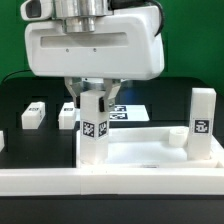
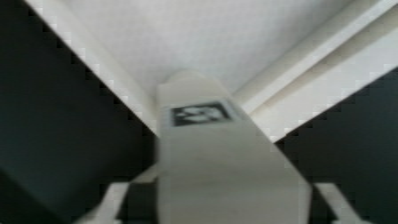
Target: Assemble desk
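Gripper: I see the gripper (image 1: 94, 102) pointing straight down under its big white housing; its fingers (image 1: 77, 95) are pressed to either side of the held leg (image 1: 93, 135), so it is clamped on that leg

Held leg: upright, tag facing the exterior camera; its foot is at the corner of the desk panel (image 1: 150, 152) on the exterior view's left; I cannot tell whether it is seated in the socket

Wrist view: the held leg (image 2: 214, 150) runs away from the camera between the pale fingers (image 2: 111, 200), tag visible; the desk panel (image 2: 196, 25) lies beyond it

Desk panel: flat on the black table (image 1: 30, 140), rim up

Second leg: the second leg (image 1: 203, 125) stands upright at the panel's corner on the exterior view's right; well apart from the gripper

Loose legs: one loose leg (image 1: 33, 114) and another loose leg (image 1: 68, 115) lie on the table

Marker board: the marker board (image 1: 130, 112) lies behind the gripper

Border rail: the border rail (image 1: 40, 182) runs along the near edge
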Controlling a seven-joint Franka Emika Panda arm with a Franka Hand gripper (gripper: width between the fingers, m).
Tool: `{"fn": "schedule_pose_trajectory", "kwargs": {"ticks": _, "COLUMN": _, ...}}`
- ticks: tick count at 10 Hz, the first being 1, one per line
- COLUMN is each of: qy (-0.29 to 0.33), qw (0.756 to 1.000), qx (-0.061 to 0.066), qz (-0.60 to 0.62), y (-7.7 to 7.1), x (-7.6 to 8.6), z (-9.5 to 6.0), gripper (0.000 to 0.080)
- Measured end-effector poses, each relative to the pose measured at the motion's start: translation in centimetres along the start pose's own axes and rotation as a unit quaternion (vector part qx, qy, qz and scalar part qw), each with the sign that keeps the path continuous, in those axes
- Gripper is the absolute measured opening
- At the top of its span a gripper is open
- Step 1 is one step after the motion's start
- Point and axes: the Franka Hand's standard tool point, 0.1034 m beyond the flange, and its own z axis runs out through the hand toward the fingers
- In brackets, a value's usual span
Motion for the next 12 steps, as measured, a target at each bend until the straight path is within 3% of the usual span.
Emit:
{"fn": "schedule_pose_trajectory", "kwargs": {"ticks": 3, "qy": 0.001, "qw": 0.990, "qx": 0.000, "qz": 0.143, "y": 0.56, "x": 0.45, "z": -0.08, "gripper": 0.0293}}
{"fn": "schedule_pose_trajectory", "kwargs": {"ticks": 5, "qy": -0.015, "qw": 0.936, "qx": -0.008, "qz": 0.353, "y": 0.70, "x": 0.03, "z": -0.10, "gripper": 0.0292}}
{"fn": "schedule_pose_trajectory", "kwargs": {"ticks": 6, "qy": -0.027, "qw": 0.899, "qx": -0.003, "qz": 0.438, "y": 0.25, "x": -0.39, "z": -0.05, "gripper": 0.0292}}
{"fn": "schedule_pose_trajectory", "kwargs": {"ticks": 7, "qy": -0.035, "qw": 0.867, "qx": 0.013, "qz": 0.497, "y": 0.03, "x": -0.08, "z": -0.19, "gripper": 0.0292}}
{"fn": "schedule_pose_trajectory", "kwargs": {"ticks": 8, "qy": -0.034, "qw": 0.844, "qx": 0.016, "qz": 0.535, "y": 0.00, "x": -0.05, "z": -0.14, "gripper": 0.0292}}
{"fn": "schedule_pose_trajectory", "kwargs": {"ticks": 11, "qy": -0.022, "qw": 0.815, "qx": 0.008, "qz": 0.579, "y": 0.19, "x": -0.14, "z": -0.16, "gripper": 0.0298}}
{"fn": "schedule_pose_trajectory", "kwargs": {"ticks": 12, "qy": -0.018, "qw": 0.818, "qx": 0.005, "qz": 0.575, "y": 0.25, "x": -0.17, "z": -0.18, "gripper": 0.0298}}
